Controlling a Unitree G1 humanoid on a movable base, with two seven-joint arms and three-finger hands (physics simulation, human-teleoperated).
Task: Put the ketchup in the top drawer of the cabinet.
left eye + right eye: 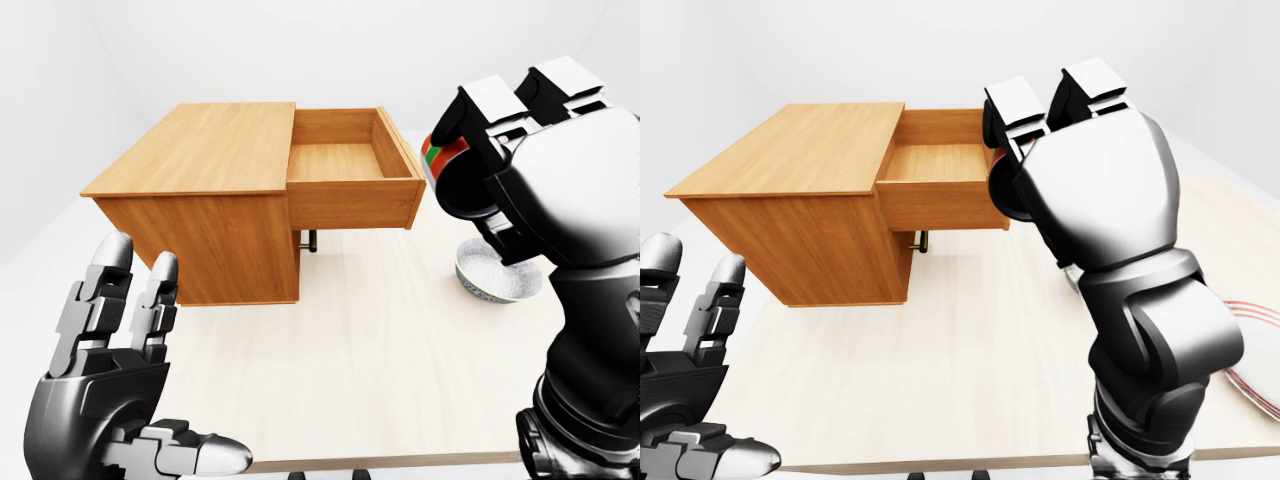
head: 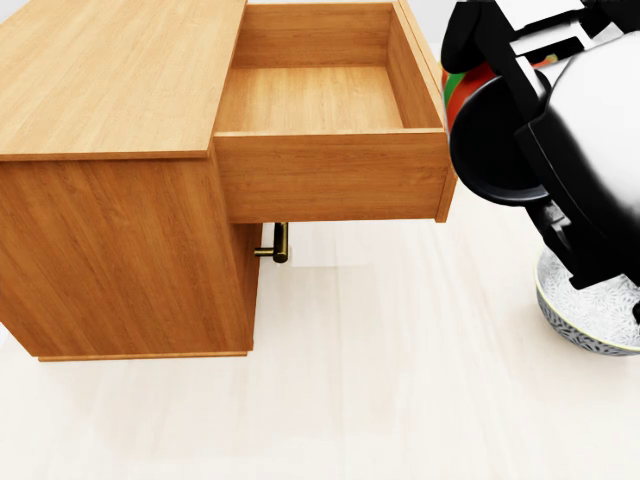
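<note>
The wooden cabinet [image 1: 190, 150] stands on the table at the left eye view's upper left. Its top drawer [image 1: 345, 162] is pulled out and nothing shows inside it. My right hand [image 1: 480, 120] is shut on the ketchup [image 1: 443, 155], of which only a red, green and white strip shows between the fingers. It is held in the air just right of the drawer's right wall, at about rim height; it also shows in the head view [image 2: 455, 95]. My left hand [image 1: 130, 290] is open and empty at the lower left, apart from the cabinet.
A patterned white bowl [image 1: 490, 275] sits on the pale table [image 1: 380, 360] below my right hand. A plate [image 1: 1255, 350] lies at the right eye view's right edge. A brass handle [image 2: 278, 243] shows under the open drawer.
</note>
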